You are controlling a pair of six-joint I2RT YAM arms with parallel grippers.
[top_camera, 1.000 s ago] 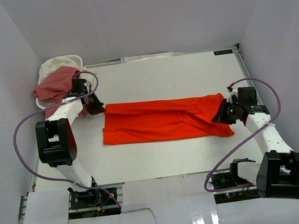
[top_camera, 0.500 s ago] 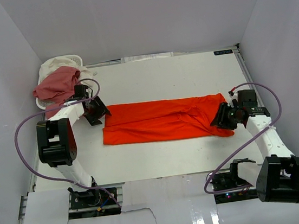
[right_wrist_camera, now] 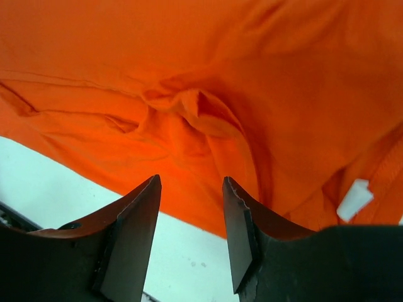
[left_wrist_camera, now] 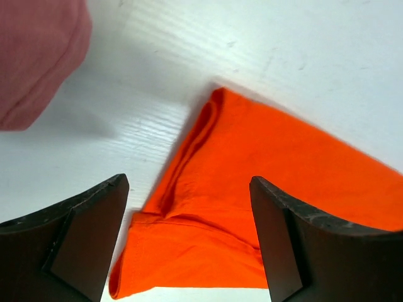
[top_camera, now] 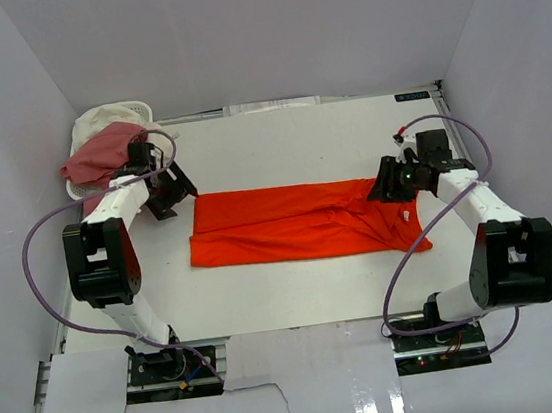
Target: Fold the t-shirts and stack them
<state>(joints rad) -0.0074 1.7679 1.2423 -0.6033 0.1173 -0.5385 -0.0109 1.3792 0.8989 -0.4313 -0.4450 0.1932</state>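
The orange-red t-shirt (top_camera: pixel 298 222) lies flat on the table as a long folded strip, its neck label (top_camera: pixel 405 216) showing at the right end. My left gripper (top_camera: pixel 172 194) hovers open just off the strip's far left corner, nothing between its fingers; in the left wrist view, the left gripper (left_wrist_camera: pixel 187 189) frames that corner of the orange-red t-shirt (left_wrist_camera: pixel 264 157). My right gripper (top_camera: pixel 386 181) is open over the rumpled right end; in the right wrist view, the right gripper (right_wrist_camera: pixel 191 182) holds nothing above the orange-red t-shirt (right_wrist_camera: pixel 189 75). The pink t-shirt (top_camera: pixel 99 156) and cream-white t-shirt (top_camera: pixel 109 116) sit bunched at the back left.
A small white basket (top_camera: pixel 143 109) stands in the back left corner under the pink and cream shirts. The pink shirt's edge (left_wrist_camera: pixel 38 56) hangs close to my left gripper. White walls enclose the table on three sides.
Both grippers have opened and let go of the orange-red shirt's ends. The left gripper barely moved; the right one shifted a little toward the far side.
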